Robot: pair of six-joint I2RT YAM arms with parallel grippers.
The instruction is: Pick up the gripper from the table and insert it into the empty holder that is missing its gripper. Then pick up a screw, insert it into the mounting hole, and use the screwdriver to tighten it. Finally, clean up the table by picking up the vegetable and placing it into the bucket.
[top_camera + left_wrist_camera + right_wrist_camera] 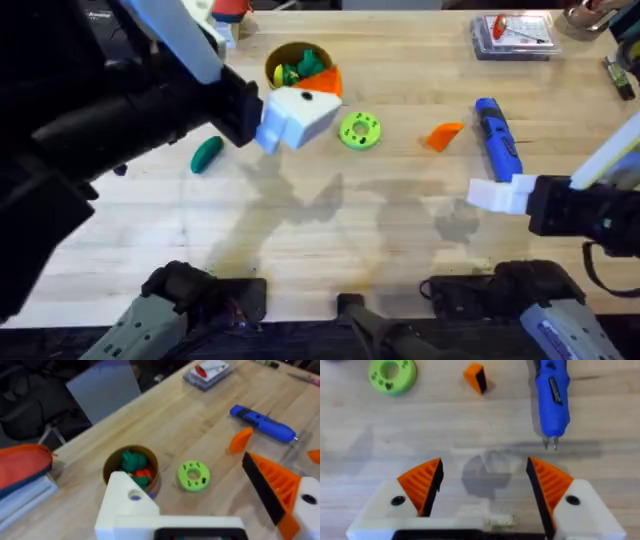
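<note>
The loose orange finger (443, 136) lies flat on the table, untouched, just ahead of the right gripper (482, 487) and beside the blue screwdriver (497, 138), whose dark tip points back toward that gripper. The right gripper hovers low over bare wood with both orange pads spread wide and nothing between them. The left gripper (210, 505) hangs higher, near the bucket (299, 68); its fingers stand apart and hold nothing, and one white holder (127, 502) shows an open mounting hole where its pad is missing, while the other finger carries its orange pad. The green vegetable (207, 153) lies on the table close under the left arm, outside the bucket, and a lime-green disc (360, 130) sits between the bucket and the loose finger. The main risk, as I judge it, is the wedge shape: a pinch across its sloped faces could squirt it out or leave it tilted, so it would not seat in the holder. Reaching in carelessly could also nudge the screwdriver and roll it away.
</note>
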